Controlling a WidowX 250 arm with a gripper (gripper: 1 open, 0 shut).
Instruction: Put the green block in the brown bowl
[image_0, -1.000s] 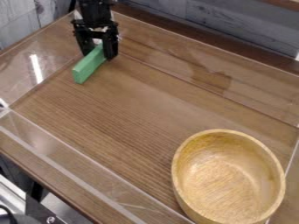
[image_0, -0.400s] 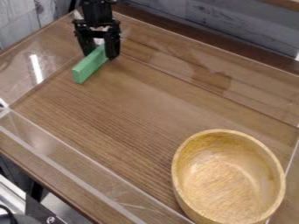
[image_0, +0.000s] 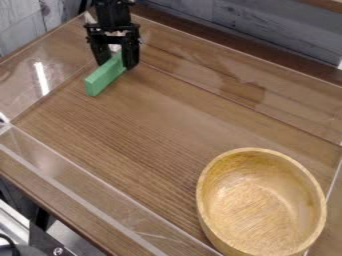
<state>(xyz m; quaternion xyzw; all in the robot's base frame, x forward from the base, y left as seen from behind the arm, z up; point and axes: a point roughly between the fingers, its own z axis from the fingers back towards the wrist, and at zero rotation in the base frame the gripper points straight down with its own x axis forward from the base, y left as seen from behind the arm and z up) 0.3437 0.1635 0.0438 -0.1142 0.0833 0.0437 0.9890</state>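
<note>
The green block lies flat on the wooden table at the upper left, a short bright green bar running diagonally. My black gripper points down over its far end, open, with one finger on each side of that end. I cannot tell whether the fingertips touch the block. The brown bowl, a large light wooden bowl with a thick rim, stands empty at the lower right, far from the block.
A low clear plastic wall rings the wooden table. A grey plank wall runs along the back. The table's front left corner drops off at the bottom left.
The gripper has shifted very slightly to the right over the block's far end. The block has also shifted very slightly to the right, and the bowl lies where it was.
</note>
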